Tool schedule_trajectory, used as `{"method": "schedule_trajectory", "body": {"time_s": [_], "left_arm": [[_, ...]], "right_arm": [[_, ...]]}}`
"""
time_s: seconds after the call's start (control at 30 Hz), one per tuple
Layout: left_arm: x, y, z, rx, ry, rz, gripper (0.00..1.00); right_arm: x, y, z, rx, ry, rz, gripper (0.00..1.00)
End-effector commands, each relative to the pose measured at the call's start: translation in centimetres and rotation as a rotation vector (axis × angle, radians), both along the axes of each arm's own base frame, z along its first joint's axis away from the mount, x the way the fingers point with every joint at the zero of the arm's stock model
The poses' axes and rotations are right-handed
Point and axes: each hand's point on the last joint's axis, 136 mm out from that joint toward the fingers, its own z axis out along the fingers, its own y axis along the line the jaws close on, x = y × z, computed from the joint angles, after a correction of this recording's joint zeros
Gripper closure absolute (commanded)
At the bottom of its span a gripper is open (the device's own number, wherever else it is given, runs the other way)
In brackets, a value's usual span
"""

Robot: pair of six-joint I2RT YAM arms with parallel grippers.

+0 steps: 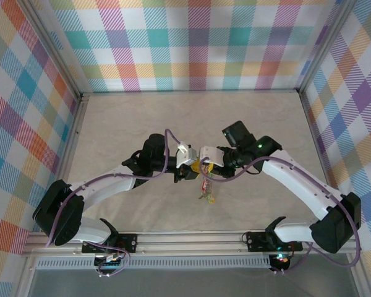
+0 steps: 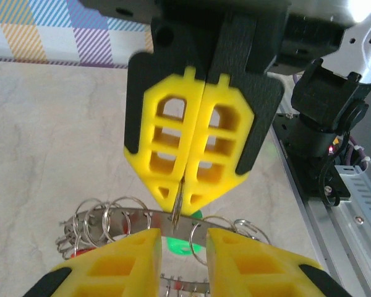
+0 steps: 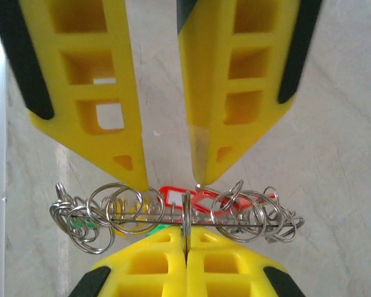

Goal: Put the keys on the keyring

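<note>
The keyring (image 3: 149, 218) is a thin metal band held in the air between my two grippers, fringed with small split rings. Tagged keys (image 1: 205, 193) dangle below it. My right gripper (image 3: 185, 240) is shut on one small split ring (image 3: 185, 216) that straddles the band; the left wrist view has this gripper (image 2: 178, 201) pinching that ring from above. My left gripper (image 2: 182, 238) stands open, its fingertips (image 3: 133, 176) at the band on either side of the pinched ring. A red tag (image 3: 173, 197) and a green tag (image 2: 179, 246) hang just below the band.
Both arms meet over the middle of the beige table (image 1: 111, 124). Plaid walls (image 1: 191, 49) close in three sides. An aluminium rail (image 1: 191, 238) with the arm bases runs along the near edge; the right arm's base (image 2: 321, 124) stands close by.
</note>
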Motion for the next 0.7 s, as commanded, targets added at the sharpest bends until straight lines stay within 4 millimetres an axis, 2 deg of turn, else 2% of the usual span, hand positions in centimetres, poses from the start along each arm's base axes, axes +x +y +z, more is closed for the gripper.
{"method": "schedule_trajectory", "body": {"time_s": [0.0, 0.3, 0.47, 0.6, 0.67], "left_arm": [[0.0, -1.0, 1.2, -0.053, -0.029, -0.025, 0.74], [0.1, -1.9, 0.5, -0.058, -0.003, -0.054, 0.73], [-0.1, -2.2, 0.8, -0.081, -0.004, -0.059, 0.74], [-0.7, -3.0, 0.6, -0.092, 0.003, -0.081, 0.76], [-0.9, -3.2, 0.4, -0.100, 0.005, -0.089, 0.81]], "right_arm": [[0.5, -0.2, 0.7, -0.046, -0.050, 0.011, 1.00], [0.6, 0.8, 2.0, 0.023, -0.068, 0.012, 1.00], [0.4, 1.4, 2.5, 0.064, -0.054, 0.010, 1.00], [0.4, 1.8, 2.8, 0.101, -0.055, 0.010, 1.00], [0.3, 2.0, 2.9, 0.115, -0.055, 0.012, 1.00]]}}
